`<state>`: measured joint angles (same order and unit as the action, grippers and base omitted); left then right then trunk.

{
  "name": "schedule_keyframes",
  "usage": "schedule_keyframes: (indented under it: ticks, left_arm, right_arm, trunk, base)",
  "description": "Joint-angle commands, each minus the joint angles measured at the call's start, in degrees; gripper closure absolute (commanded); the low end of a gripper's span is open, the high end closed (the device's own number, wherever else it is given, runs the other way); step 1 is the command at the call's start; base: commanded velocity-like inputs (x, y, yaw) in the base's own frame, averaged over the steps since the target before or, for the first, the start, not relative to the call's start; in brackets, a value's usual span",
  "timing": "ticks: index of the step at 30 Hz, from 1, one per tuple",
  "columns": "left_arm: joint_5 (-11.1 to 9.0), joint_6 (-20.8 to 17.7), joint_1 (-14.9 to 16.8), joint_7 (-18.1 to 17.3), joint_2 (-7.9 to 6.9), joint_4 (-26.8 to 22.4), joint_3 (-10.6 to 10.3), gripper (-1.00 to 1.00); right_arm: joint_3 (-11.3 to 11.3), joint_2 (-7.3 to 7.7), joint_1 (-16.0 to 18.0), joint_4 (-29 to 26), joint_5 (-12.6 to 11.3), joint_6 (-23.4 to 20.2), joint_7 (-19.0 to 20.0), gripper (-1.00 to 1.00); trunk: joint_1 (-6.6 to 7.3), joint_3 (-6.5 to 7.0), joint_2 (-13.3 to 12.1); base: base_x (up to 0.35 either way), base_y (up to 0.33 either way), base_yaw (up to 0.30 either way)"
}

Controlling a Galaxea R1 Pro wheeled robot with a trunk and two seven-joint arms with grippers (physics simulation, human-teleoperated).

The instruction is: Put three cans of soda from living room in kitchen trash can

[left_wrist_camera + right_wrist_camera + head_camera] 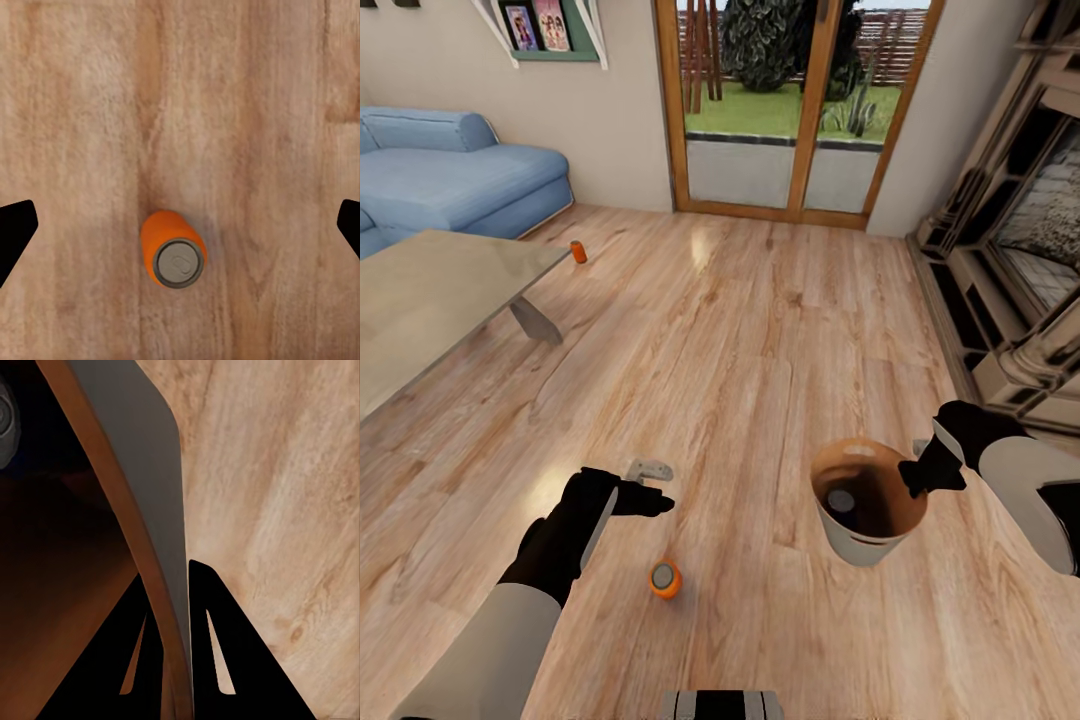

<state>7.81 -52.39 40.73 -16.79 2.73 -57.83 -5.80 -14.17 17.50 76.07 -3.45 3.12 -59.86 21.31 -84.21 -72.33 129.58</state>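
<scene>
An orange can of soda stands upright on the wood floor just in front of me. My left gripper hovers open over the floor just beyond it. In the left wrist view the can lies between the gripper's wide-spread fingertips. My right gripper is shut on the rim of the tash can, holding it off the floor. One finger is inside its wall and one outside. A dark can with a grey top sits inside. Another orange can stands far off by the table.
This is the living room. A low grey table and a blue sofa stand at the left, wood-framed glass doors at the back and a fireplace at the right. Open wood floor lies between them.
</scene>
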Motion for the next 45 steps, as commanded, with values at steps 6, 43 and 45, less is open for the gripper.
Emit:
schedule_keyframes:
  ticks: [6,43,45]
  left_arm:
    - [-0.1,0.0,0.0,1.5,0.04,0.0,0.0,-1.0]
    - [-0.2,0.3,0.0,3.8,1.18,2.7,-0.2,-1.0]
    - [-0.3,0.4,0.0,3.8,1.37,3.6,-0.3,-1.0]
  right_arm:
    - [0.5,0.12,0.1,0.2,-0.8,-0.1,0.3,1.0]
    - [-5.4,-0.52,15.2,6.1,2.4,-0.1,0.3,1.0]
    - [-5.5,-0.5,15.2,6.1,2.4,-0.1,0.3,1.0]
  trunk:
    - [-1.31,-1.6,2.4]
    - [-5.7,-7.02,10.4]
    - [-6.14,-7.55,11.3]
  base:
    - [0.0,0.0,0.0]
    - [0.0,0.0,0.0]
    - [0.0,0.0,0.0]
